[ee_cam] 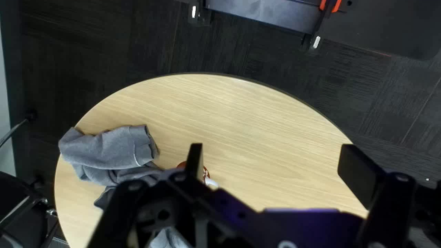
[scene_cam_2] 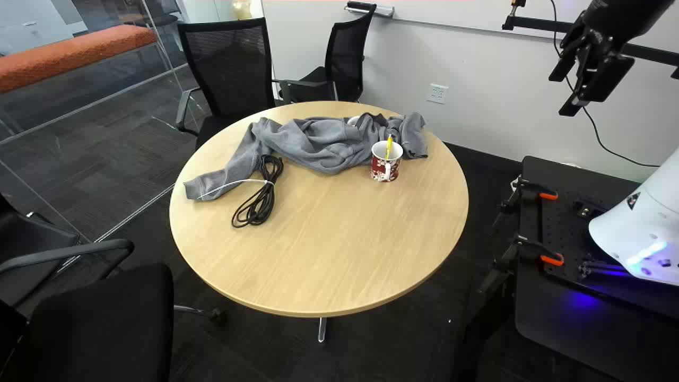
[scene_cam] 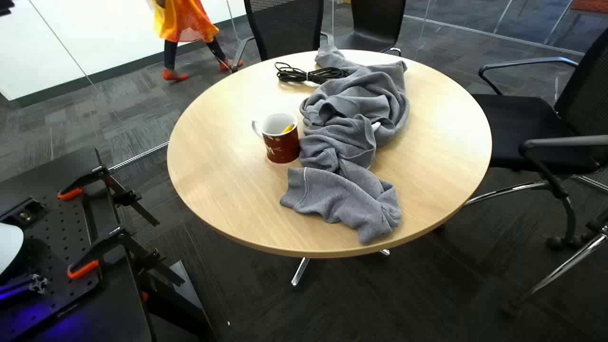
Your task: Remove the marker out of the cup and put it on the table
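The dark red mug (scene_cam: 283,148) stands upright on the round light wood table (scene_cam: 218,156), its handle out to the side. It also shows in an exterior view (scene_cam_2: 377,167). The orange-yellow marker (scene_cam_2: 389,145) stands leaning inside the mug with its end above the rim; its tip also shows inside the mug in an exterior view (scene_cam: 288,128). My gripper (scene_cam_2: 562,94) is open and empty, high up and apart from the table. In the wrist view my gripper (ee_cam: 270,155) has wide-apart fingers; the left one hides most of the mug (ee_cam: 206,173), and the marker is hidden.
A crumpled grey cloth garment (scene_cam: 342,137) lies against or close beside the mug. A coiled black cable (scene_cam_2: 260,196) lies near it. Black chairs (scene_cam: 532,128) stand around the table. A dark stand with clamps (scene_cam_2: 536,254) bears the arm's base. A person (scene_cam: 185,28) walks behind.
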`<state>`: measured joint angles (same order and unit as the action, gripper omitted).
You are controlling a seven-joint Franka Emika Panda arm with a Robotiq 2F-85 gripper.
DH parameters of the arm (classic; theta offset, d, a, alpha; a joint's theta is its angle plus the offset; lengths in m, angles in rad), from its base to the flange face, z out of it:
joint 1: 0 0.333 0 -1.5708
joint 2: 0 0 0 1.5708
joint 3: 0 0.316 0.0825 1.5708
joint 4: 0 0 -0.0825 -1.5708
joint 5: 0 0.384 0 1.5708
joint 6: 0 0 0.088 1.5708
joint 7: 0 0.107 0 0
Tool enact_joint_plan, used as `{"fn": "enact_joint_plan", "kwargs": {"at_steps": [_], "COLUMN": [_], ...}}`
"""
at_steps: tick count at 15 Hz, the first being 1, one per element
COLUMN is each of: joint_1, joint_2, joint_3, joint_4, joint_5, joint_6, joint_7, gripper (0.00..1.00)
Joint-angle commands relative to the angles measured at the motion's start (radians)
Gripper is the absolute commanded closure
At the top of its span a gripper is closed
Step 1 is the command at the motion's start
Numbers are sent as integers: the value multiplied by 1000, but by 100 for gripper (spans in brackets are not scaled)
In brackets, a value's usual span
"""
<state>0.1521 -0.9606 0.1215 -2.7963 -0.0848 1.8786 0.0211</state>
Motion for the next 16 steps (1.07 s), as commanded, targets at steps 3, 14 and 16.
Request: {"fn": "enact_joint_plan", "kwargs": {"at_steps": [3, 14, 16], "joint_1": [-4, -17, -29], "joint_2": [0, 20, 40], "joint_3": [3, 8, 15], "joint_4": [2, 21, 30], "joint_5": [3, 21, 28], "joint_6": [-2, 61, 106], "joint_7": [-3, 48, 93], "gripper": [0, 0, 0]}}
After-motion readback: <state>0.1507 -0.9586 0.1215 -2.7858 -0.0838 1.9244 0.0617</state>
